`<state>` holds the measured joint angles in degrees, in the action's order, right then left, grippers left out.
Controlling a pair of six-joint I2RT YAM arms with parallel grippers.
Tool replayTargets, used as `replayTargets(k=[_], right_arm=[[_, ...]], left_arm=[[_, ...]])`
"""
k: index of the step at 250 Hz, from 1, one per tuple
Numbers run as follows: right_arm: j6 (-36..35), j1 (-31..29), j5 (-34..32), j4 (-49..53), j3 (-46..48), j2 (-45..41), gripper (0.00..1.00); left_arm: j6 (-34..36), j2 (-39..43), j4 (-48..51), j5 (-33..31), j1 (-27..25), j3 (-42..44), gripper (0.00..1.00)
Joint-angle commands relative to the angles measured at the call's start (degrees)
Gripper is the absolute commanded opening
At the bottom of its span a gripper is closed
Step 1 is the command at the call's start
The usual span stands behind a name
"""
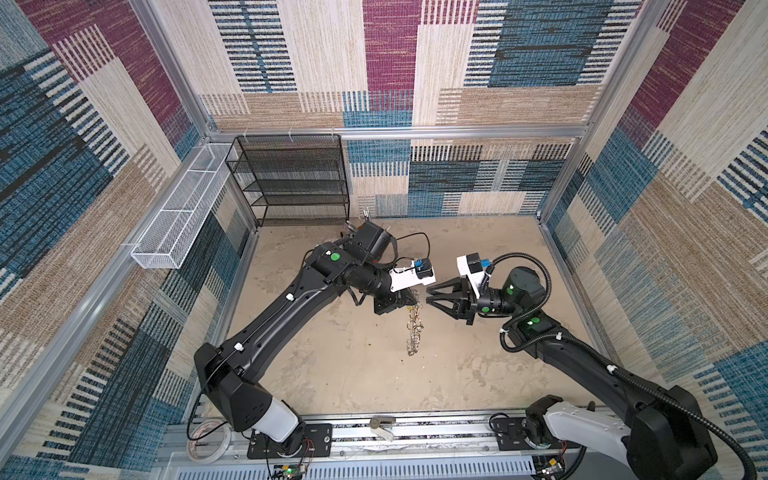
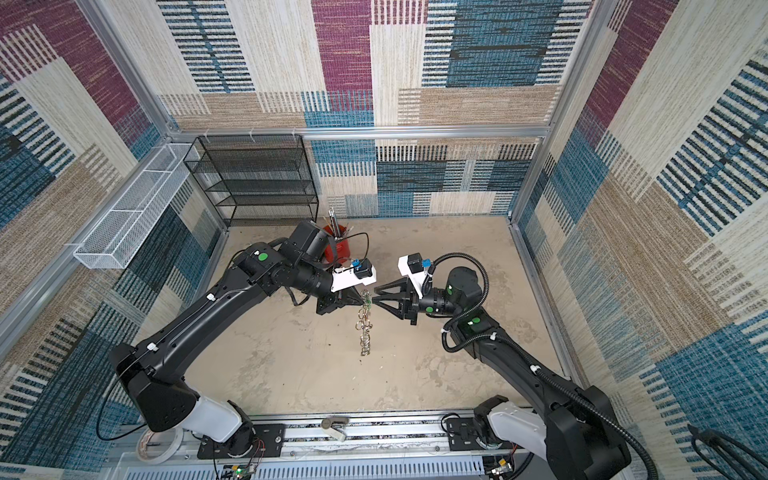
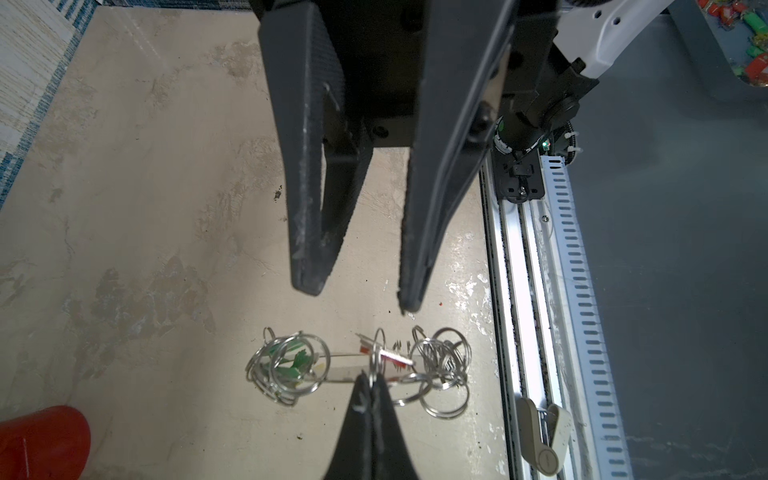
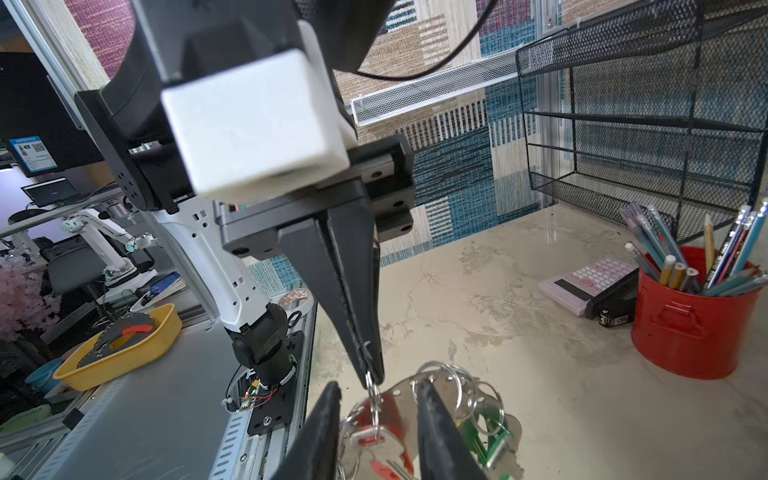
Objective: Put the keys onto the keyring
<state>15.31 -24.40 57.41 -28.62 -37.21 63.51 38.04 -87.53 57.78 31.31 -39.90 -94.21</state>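
Over the worktop (image 1: 353,374) both arms reach inward, level, tips nearly meeting. The left hand (image 1: 417,296) is clenched on a split ring of the keyring (image 1: 414,328), which hangs from it. The right hand (image 1: 428,296) is released, its fingers just short of the keyring.

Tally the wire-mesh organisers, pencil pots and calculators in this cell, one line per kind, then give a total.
Wire-mesh organisers: 2, the black shelf rack and the long white basket
Red metal pencil pots: 1
Pink calculators: 1
Total: 4

Black arms (image 1: 270,320), white base shells (image 1: 278,417), green round stickers (image 1: 334,256), corrugated black cable (image 1: 586,348)
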Motion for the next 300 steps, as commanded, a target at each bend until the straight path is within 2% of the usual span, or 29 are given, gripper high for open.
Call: replayTargets(k=[1, 32, 46, 95, 151, 179, 300], right_arm=[[2.17, 0.15, 0.07, -2.84, 0.61, -0.51, 0.39], [2.83, 0.08, 0.57, -3.24, 1.65, -0.69, 0.44], [3.31, 0.06, 1.36, -3.75, 2.03, -0.49, 0.45], [4.88, -0.10, 3.76, -5.83, 2.72, -0.89, 0.47], [4.44, -1.22, 4.98, -6.14, 2.34, -0.14, 0.46], [3.83, -1.59, 4.46, -5.37, 2.07, 0.29, 0.42], [3.60, -1.84, 3.19, -5.43, 2.05, 0.66, 0.09]], left_arm=[[-3.02, 1.77, -4.46, 1.40, 0.07, 1.57, 0.00], [-5.35, 4.00, -8.41, 1.39, 0.16, 4.28, 0.00], [-6.41, 5.24, -10.76, 3.39, 0.09, 5.88, 0.00], [-10.23, 8.28, -17.41, 4.02, 0.10, 9.97, 0.00], [-12.37, 8.94, -19.85, 5.32, 0.09, 11.66, 0.00], [-12.81, 8.91, -20.02, 6.04, 0.09, 11.76, 0.00], [-13.00, 9.10, -20.60, 6.09, 0.12, 12.30, 0.00]])
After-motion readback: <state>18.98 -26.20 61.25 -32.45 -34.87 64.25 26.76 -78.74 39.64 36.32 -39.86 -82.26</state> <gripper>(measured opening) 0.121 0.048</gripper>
